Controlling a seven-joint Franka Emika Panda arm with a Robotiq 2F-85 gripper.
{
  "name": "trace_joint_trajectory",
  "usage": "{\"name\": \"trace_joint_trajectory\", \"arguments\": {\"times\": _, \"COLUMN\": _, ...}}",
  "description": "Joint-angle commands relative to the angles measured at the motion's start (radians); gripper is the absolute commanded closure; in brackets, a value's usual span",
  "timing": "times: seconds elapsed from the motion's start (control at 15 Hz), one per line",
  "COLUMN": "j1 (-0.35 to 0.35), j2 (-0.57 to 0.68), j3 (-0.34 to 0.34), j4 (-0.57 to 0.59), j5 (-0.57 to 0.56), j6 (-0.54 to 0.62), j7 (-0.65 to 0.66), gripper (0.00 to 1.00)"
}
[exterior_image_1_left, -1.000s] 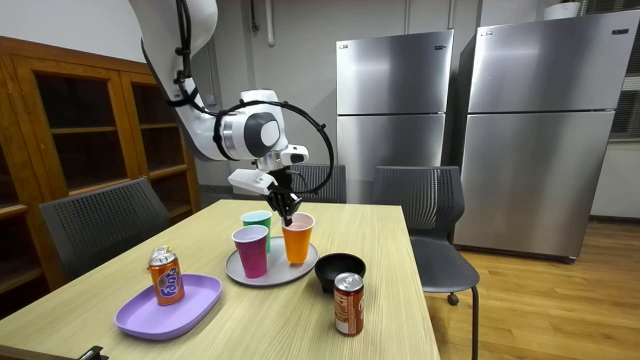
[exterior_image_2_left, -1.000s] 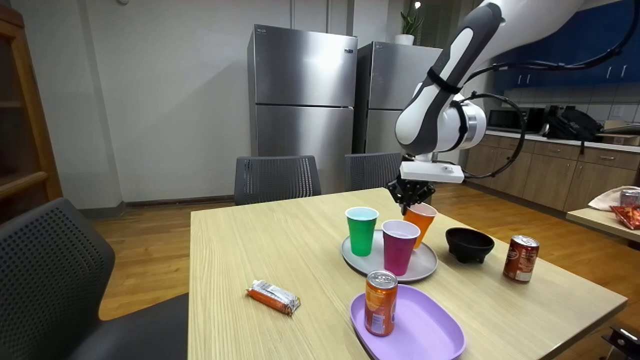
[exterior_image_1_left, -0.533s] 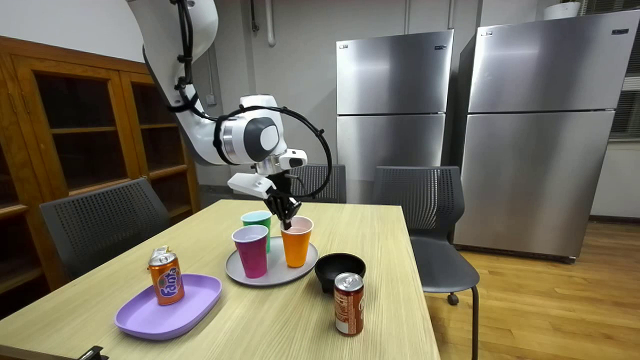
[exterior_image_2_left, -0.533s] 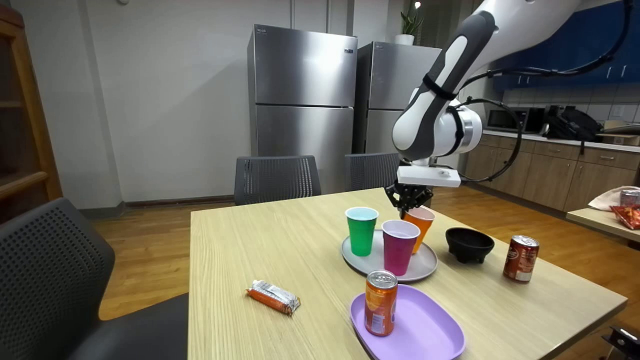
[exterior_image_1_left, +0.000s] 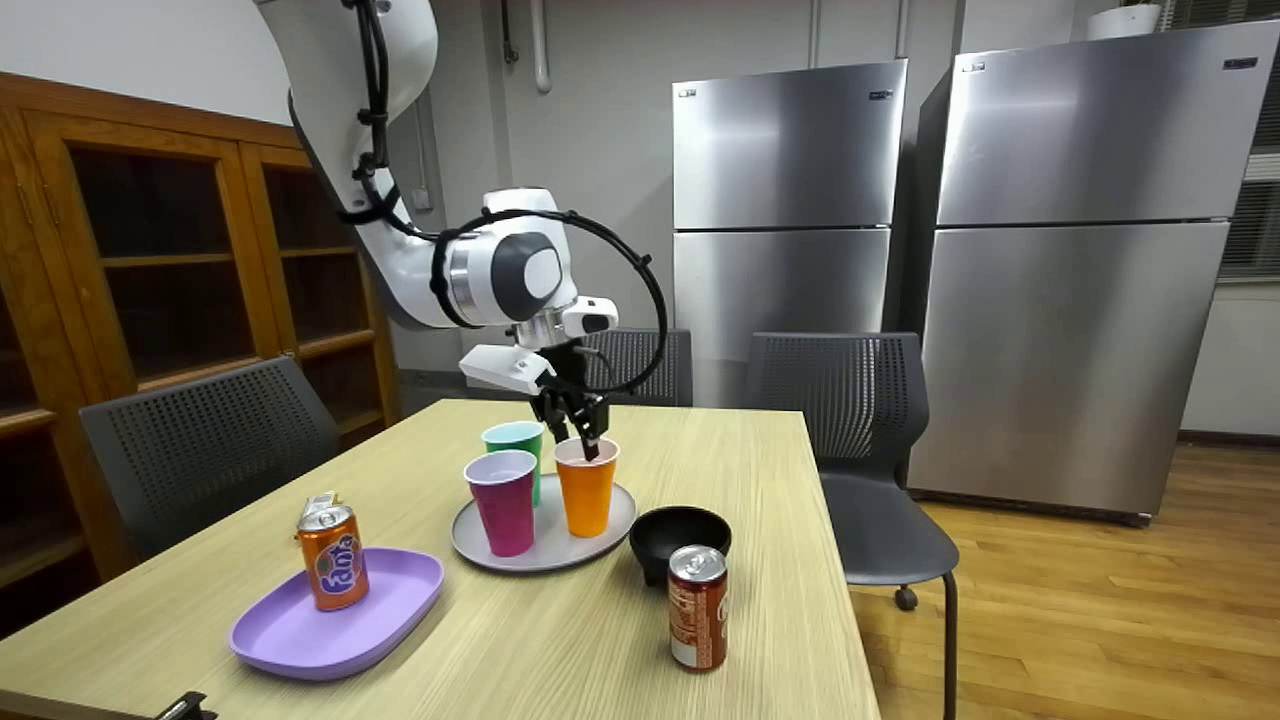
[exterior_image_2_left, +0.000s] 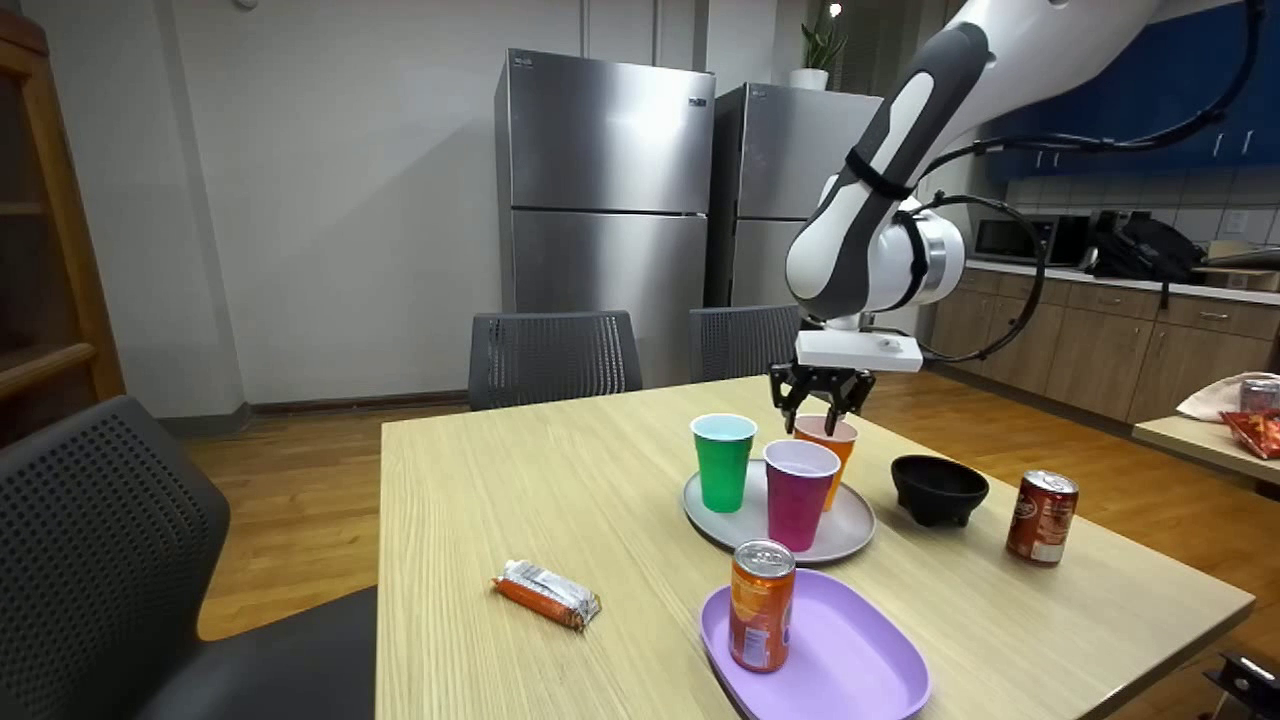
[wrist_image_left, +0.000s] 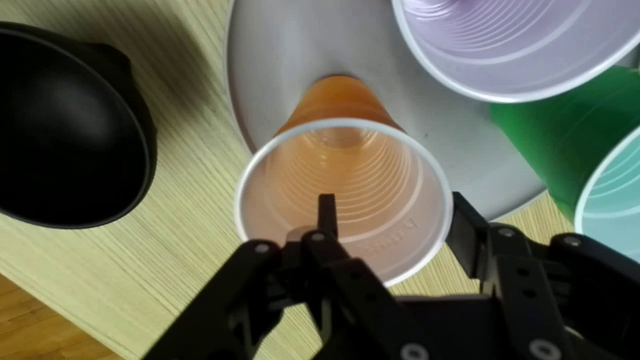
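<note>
My gripper (wrist_image_left: 392, 197) stands open over the orange cup (wrist_image_left: 340, 100), with the cup's rim between its fingers. In the wrist view one finger reaches over the cup's mouth, and the other is outside, right at the rim; whether it touches cannot be told. The orange cup (exterior_image_1_left: 586, 500) stands on a grey round plate (exterior_image_1_left: 540, 562). Sharing that plate are a magenta cup (exterior_image_2_left: 797, 510) with a pale lilac inside and a green cup (exterior_image_2_left: 722, 470). In both exterior views the gripper (exterior_image_2_left: 811, 430) points down at the orange cup, whose lower part is partly hidden behind the magenta cup (exterior_image_2_left: 800, 455) in only one of them.
Beside the plate sits a black bowl (exterior_image_1_left: 680, 530), near a red-brown can (exterior_image_1_left: 697, 615). An orange Fanta can (exterior_image_2_left: 762, 610) stands on a purple tray (exterior_image_2_left: 860, 650). A wrapped bar (exterior_image_2_left: 547, 597) lies on the table. Grey chairs (exterior_image_2_left: 555, 355) surround the table.
The gripper, earlier closed on the orange cup's rim, came down slightly with the cup, then spread its fingers. The cup sits a little lower and has shifted slightly left in both exterior views.
</note>
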Motion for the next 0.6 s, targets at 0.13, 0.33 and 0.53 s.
{"name": "trace_joint_trajectory", "arguments": {"times": 0.13, "j1": -0.013, "j2": -0.070, "j3": 0.010, "j4": -0.011, "j5": 0.012, "j6": -0.036, "j7": -0.013, "gripper": 0.01}}
{"name": "trace_joint_trajectory", "arguments": {"times": 0.33, "j1": -0.024, "j2": -0.108, "j3": 0.017, "j4": -0.026, "j5": 0.015, "j6": -0.029, "j7": -0.027, "gripper": 0.00}}
{"name": "trace_joint_trajectory", "arguments": {"times": 0.53, "j1": -0.039, "j2": -0.170, "j3": 0.029, "j4": -0.074, "j5": 0.015, "j6": -0.017, "j7": -0.059, "gripper": 0.00}}
